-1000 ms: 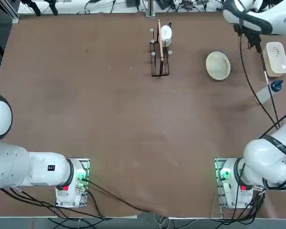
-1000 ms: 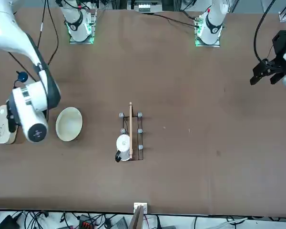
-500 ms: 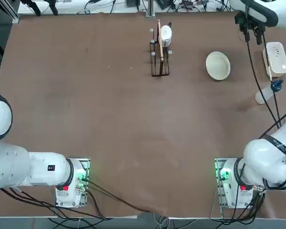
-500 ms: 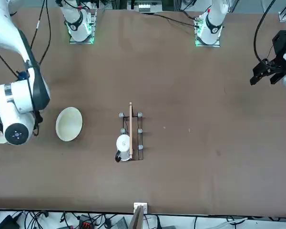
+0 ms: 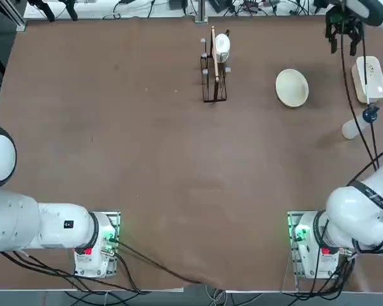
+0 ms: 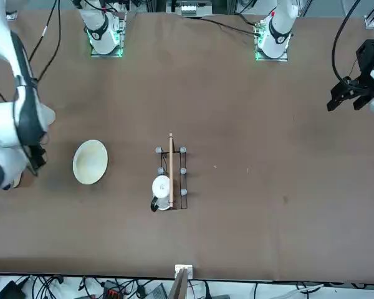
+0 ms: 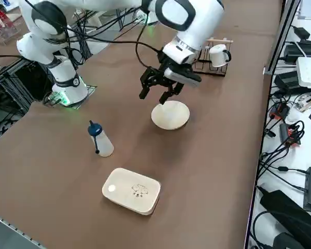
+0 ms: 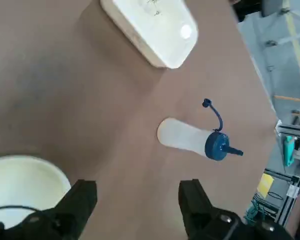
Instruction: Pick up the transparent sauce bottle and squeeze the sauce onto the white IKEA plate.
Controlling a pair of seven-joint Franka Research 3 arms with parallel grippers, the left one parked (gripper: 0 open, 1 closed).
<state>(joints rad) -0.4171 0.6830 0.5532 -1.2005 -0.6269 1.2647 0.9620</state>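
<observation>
The transparent sauce bottle (image 5: 355, 126) stands near the table's right edge, translucent with a dark blue cap (image 7: 95, 128) and a loose blue tether. The wrist view shows the bottle (image 8: 186, 137) with bare table around it. The white IKEA plate (image 5: 292, 87) lies left of it, round and cream-white; it also shows in the side view (image 7: 170, 115) and the front view (image 6: 90, 162). My right gripper (image 7: 155, 96) hangs open and empty high above the table, off to the side of the plate and well apart from the bottle. In the front view my arm hides the bottle.
A white rounded-rectangular dish (image 5: 369, 70) lies beyond the bottle by the right edge. A black wire rack (image 5: 214, 67) holding a white cup and a wooden stick stands at the far middle. Brown tabletop stretches across the left and near side.
My right gripper has turned and shifted a little. The gripper stayed open. Bottle, plate and dish have not moved.
</observation>
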